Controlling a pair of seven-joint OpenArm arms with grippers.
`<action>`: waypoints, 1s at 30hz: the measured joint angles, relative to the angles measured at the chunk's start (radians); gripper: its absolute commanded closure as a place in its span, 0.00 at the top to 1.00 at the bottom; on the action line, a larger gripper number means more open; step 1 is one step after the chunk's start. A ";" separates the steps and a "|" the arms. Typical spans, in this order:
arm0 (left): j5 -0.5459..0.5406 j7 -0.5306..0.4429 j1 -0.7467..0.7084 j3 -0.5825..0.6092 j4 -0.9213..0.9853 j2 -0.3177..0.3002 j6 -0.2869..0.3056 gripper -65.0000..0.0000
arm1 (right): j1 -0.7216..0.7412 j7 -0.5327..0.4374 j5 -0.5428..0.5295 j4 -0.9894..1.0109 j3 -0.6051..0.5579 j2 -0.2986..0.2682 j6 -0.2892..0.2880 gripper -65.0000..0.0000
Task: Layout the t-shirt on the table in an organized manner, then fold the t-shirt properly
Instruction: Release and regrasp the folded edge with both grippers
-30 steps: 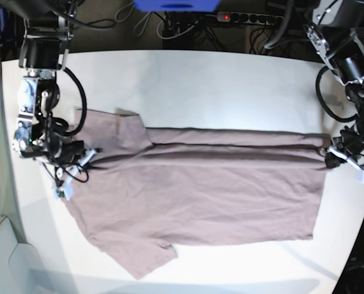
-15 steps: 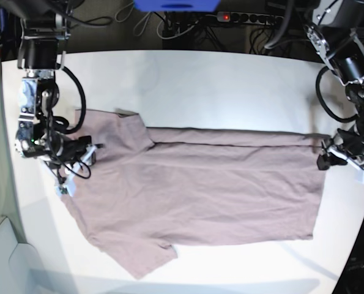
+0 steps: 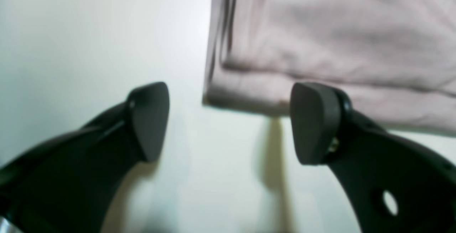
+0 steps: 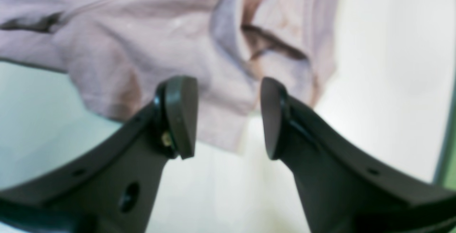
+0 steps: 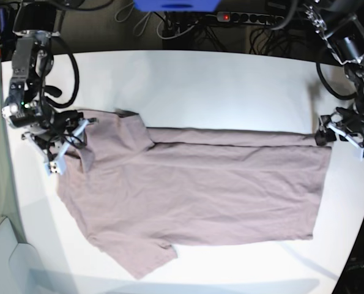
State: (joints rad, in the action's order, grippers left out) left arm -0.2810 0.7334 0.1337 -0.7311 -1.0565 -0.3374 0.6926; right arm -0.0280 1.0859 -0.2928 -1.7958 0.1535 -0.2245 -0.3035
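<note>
black power strip (image 5: 249, 18) with a red light, tangled dark cables (image 5: 169, 27), blue object (image 5: 177, 5) behind

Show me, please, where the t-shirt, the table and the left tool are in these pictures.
t-shirt (image 5: 206, 190), base view, middle of the flat body panel.
table (image 5: 218, 86), base view, bare white surface beyond the shirt.
left tool (image 3: 228, 126), left wrist view, gap midway between its open fingertips, beside the shirt's corner.
</note>
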 measured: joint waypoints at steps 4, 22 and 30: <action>-0.010 -0.057 0.006 0.008 0.036 0.003 0.000 0.79 | -0.023 -0.003 0.000 0.000 0.001 0.003 0.000 0.45; -0.014 -0.114 0.013 0.007 0.105 -0.002 0.000 0.28 | -0.067 0.002 0.001 -0.044 0.016 0.003 0.000 0.45; -0.014 -0.114 0.013 0.008 0.106 0.000 0.000 0.19 | -0.067 0.002 -0.003 -0.058 0.028 -0.002 0.000 0.45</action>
State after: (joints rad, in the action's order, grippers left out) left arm -0.2955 0.6193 0.1463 -0.7235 -0.9504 -0.3374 0.6930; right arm -0.0952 1.0878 -0.2958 -1.8534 0.1818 -0.2264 -0.3035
